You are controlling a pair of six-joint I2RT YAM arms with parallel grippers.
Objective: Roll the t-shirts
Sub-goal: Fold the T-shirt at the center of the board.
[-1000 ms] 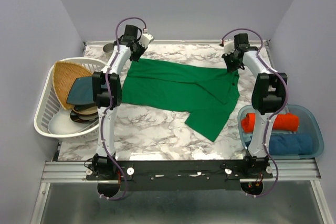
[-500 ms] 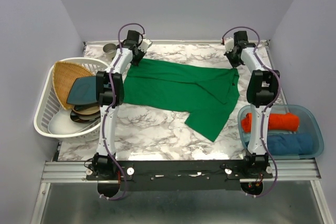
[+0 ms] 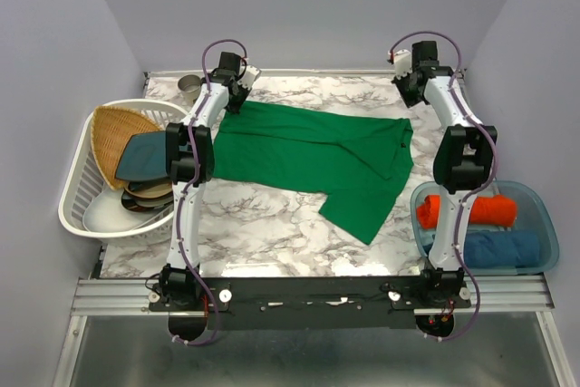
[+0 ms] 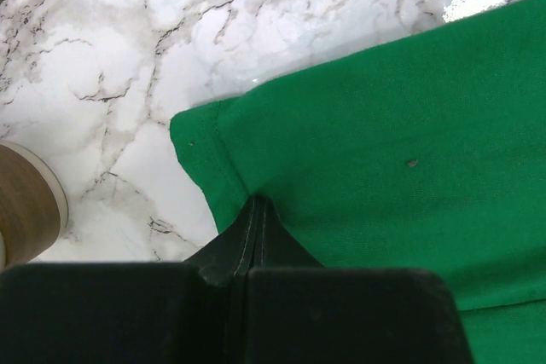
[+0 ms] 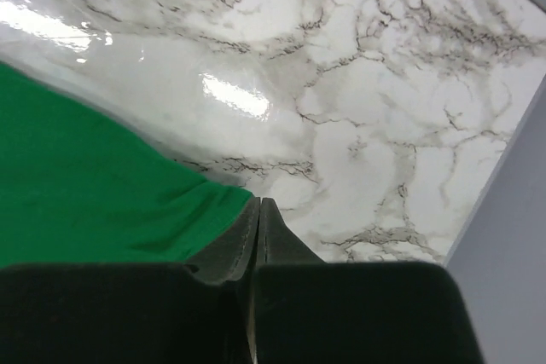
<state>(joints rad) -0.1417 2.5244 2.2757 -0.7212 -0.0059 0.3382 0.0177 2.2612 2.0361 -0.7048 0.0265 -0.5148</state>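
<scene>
A bright green t-shirt lies spread on the marble table, one sleeve pointing toward the near edge. My left gripper is at its far left corner. In the left wrist view the jaws are shut and the green cloth puckers into their tip. My right gripper hangs beyond the shirt's far right corner, off the cloth. Its jaws are shut, with the green hem lying flat just beside the tip and nothing seen between them. An orange-red bundle and a blue bundle lie in a bin.
The clear blue bin stands at the near right. A white basket on the left holds a wicker tray, a teal plate and dishes. A small cup stands at the far left, near my left gripper.
My right gripper has come off the shirt's far right corner and moved back toward the far wall. The shirt's far left corner has shifted slightly with my left gripper.
</scene>
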